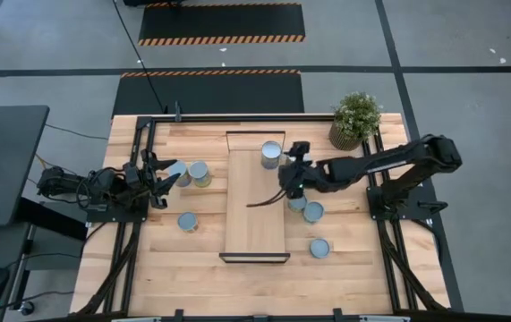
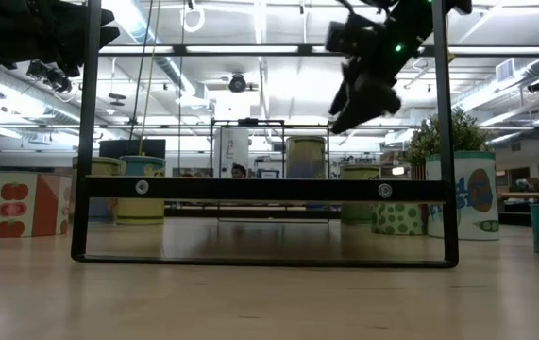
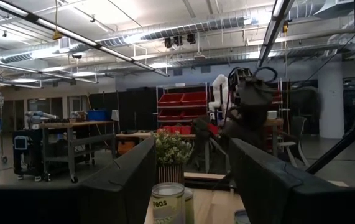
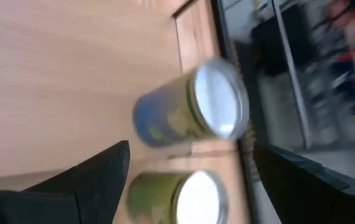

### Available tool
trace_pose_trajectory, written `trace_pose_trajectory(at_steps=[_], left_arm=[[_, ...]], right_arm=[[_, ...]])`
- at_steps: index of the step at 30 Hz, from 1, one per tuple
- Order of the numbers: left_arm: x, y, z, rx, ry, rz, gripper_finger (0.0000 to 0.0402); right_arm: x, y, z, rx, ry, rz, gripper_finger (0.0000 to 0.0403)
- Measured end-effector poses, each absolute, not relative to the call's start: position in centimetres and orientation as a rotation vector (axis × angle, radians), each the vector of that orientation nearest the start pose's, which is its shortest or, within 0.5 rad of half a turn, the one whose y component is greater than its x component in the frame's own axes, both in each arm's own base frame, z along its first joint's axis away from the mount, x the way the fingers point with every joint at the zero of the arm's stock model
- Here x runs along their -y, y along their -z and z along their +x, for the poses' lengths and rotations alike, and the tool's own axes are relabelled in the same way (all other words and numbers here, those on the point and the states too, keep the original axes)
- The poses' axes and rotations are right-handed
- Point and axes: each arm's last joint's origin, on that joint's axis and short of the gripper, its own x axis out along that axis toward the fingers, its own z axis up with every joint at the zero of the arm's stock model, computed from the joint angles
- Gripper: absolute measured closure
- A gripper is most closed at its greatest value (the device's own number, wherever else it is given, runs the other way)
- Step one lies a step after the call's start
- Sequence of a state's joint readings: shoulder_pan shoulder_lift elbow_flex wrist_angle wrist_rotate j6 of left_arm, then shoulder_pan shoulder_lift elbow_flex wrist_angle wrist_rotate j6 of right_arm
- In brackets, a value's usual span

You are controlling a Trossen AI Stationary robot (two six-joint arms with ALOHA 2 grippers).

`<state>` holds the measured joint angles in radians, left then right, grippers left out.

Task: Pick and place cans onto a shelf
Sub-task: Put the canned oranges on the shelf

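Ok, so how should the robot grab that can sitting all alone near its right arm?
Probably by its curved sides, coming straight down from above. The lone can stands upright on the table, round top up, with bare wood all round, so there is room on either side.

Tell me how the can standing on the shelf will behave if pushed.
Rigid-looking metal, so the can probably won't dent. Upright on its flat end on the shelf, it likely slides; pushed high, it may tip, then roll.

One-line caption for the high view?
Right gripper open above the shelf, one can placed; left gripper open beside two cans.
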<state>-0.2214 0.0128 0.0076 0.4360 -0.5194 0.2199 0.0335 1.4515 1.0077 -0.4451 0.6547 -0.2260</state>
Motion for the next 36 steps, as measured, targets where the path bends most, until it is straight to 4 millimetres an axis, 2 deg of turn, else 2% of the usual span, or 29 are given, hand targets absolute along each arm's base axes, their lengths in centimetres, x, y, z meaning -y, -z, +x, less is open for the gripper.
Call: trace_pose_trajectory(at_steps=[6,15,20,23,28,36], left_arm=[[0.5,-20.4,8.7,0.369,-0.334,0.054,0.0193],[0.5,-20.4,8.7,0.369,-0.335,0.057,0.0193],[0.5,-20.4,8.7,0.369,-0.335,0.057,0.0193],[0.5,-20.4,8.7,0.369,-0.335,0.057,0.0193],[0.5,-20.4,8.7,0.369,-0.335,0.058,0.0193],[0.5,-20.4,8.7,0.368,-0.335,0.058,0.0193]], right_arm=[[3.2,-25.7,26.9,-0.917,0.496,-0.246,0.0054],[6.1,-22.2,24.3,-0.838,0.522,-0.087,0.0052],[7.4,-21.1,23.8,-0.831,0.518,-0.034,0.0022],[7.7,-21.0,23.5,-0.853,0.524,-0.026,0.0006],[7.6,-21.1,23.1,-0.868,0.529,-0.024,0.0012],[8.3,-20.2,22.1,-0.954,0.543,0.066,0.0004]])
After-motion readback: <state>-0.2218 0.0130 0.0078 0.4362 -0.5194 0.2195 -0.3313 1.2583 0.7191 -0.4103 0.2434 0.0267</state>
